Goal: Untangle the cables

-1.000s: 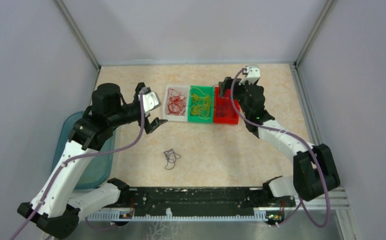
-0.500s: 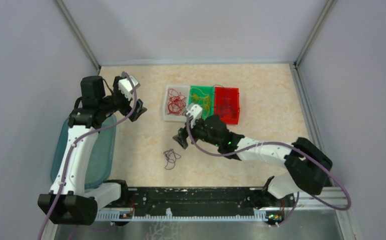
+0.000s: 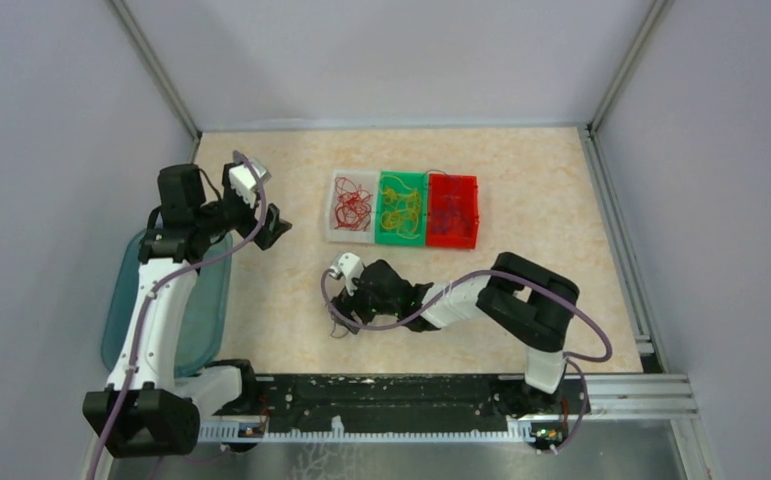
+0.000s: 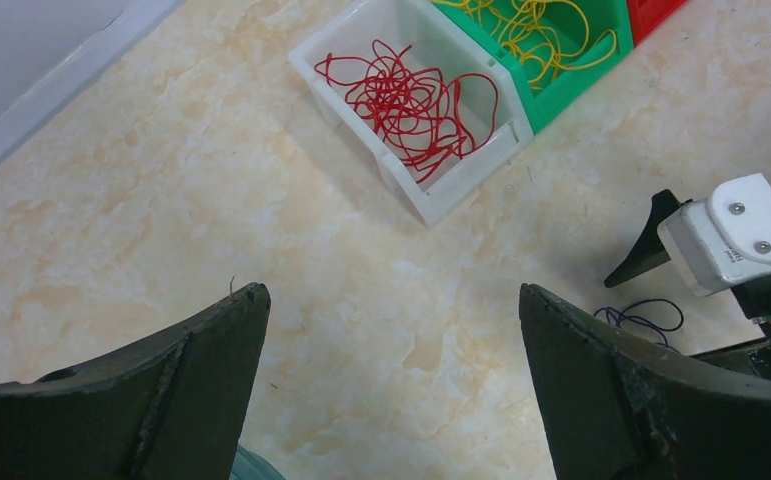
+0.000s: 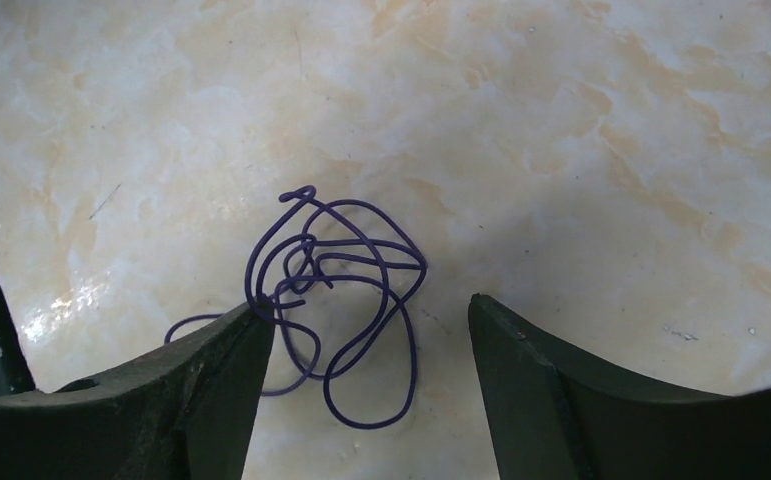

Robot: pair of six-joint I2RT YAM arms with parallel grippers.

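Well above the marbled table point(image 3: 561, 200), the left gripper point(image 4: 391, 295) gapes wide and empty near the far-left corner. The right gripper point(image 5: 366, 320) hangs wide open, gripping nothing; the purple cable point(image 5: 301, 262) lies on the tabletop between its fingers.

Pretty bare setup tbh: a beige, marble-look worktop point(image 3: 561, 200) boxed in by plain pale grey-lilac walls point(image 3: 391, 60) at the back and both sides, with metal posts point(image 3: 156, 70) running up the back corners. A black rail point(image 3: 391, 395) runs along the near edge, and a teal tub point(image 3: 206, 310) sits at the left. Lighting's soft and even, and the surface looks a bit glossy up close.
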